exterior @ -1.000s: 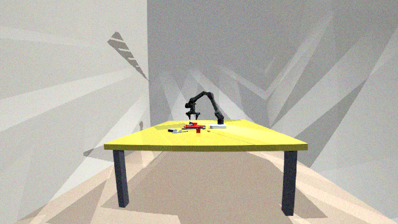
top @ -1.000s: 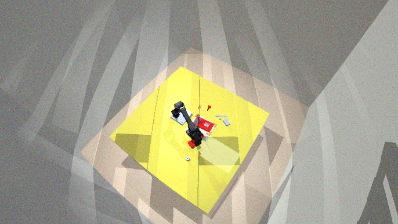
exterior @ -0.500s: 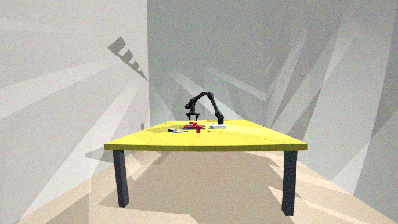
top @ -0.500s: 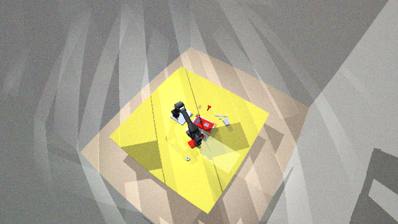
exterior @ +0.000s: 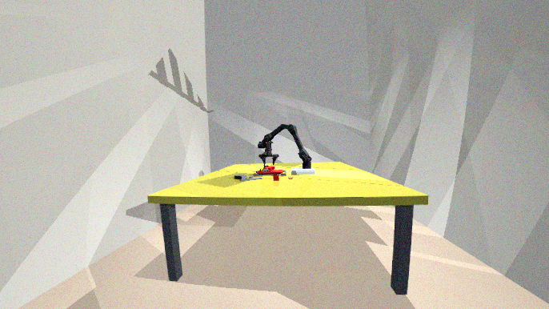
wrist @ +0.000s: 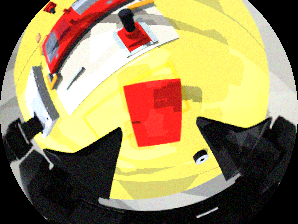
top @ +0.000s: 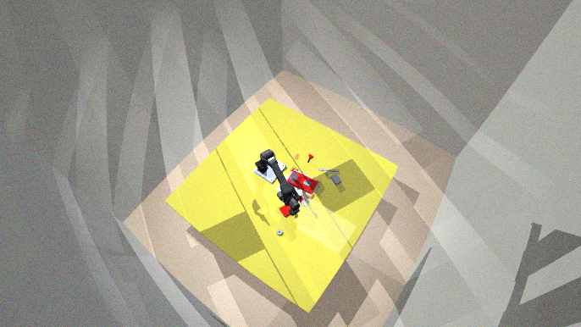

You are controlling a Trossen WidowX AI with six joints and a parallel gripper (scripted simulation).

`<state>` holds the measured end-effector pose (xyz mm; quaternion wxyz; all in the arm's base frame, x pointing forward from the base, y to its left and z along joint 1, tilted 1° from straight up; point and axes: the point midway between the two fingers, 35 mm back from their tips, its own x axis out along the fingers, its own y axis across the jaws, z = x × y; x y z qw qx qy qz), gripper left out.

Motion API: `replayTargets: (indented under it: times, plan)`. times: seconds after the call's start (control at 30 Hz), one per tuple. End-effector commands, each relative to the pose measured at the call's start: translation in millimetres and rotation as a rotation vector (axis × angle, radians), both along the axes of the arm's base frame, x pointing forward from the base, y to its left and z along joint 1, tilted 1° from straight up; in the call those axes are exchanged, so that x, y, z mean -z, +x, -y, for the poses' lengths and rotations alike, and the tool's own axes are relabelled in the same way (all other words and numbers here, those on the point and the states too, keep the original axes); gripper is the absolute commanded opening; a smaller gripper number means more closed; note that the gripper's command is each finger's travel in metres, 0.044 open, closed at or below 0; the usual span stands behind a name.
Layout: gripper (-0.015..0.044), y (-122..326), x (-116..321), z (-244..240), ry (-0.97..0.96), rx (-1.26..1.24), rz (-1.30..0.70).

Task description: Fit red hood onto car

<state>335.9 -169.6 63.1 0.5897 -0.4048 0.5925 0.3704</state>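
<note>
The hood, a red shell, lies on the table with its flat roof up; its corner holes cannot be made out. My gripper is open and empty above it, with one finger out to each side of the hood in the wrist view. The long red car body with grey patches lies beside the hood, toward the upper left in the wrist view. A red block with a black upright top stands on a white plate by the car. The pegs cannot be made out.
A small wheel lies past the hood. A small red part, a dark grey block and a grey bar lie on the car's far side. My white base is near the car.
</note>
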Motion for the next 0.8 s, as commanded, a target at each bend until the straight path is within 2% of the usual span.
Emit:
replayTargets:
  times: [0.0,0.77]
  plan:
    - [0.0440,-1,4,-1,0.005,-0.005,-0.002]
    - [0.0440,-2,18,0,0.005,-0.005,-0.002]
